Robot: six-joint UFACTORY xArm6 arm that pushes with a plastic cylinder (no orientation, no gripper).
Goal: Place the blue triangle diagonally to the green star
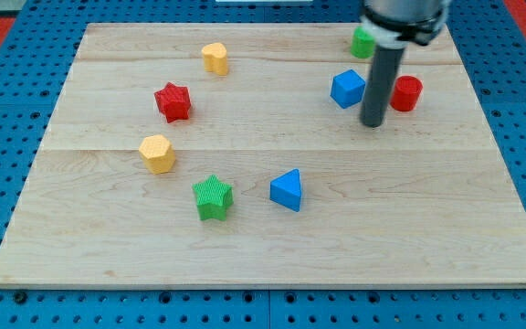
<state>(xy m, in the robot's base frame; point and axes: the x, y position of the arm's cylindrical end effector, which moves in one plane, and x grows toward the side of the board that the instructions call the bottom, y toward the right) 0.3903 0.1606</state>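
Wooden board (272,247) on blue pegboard: blue triangle (287,189) just right of the green star (213,197), level with it, so the diagonal placing looks undone

Robot's tip (372,122) carries no gripper, holds nothing and moves between the blue block (347,89) and red cylinder (406,93), seemingly touching neither, well apart from the triangle; 1 approach and push remain

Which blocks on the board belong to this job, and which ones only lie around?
For the job: blue triangle; green star; my tip, far up-right of both.

Lying about: red star; two yellow blocks; blue block; red cylinder; green block.
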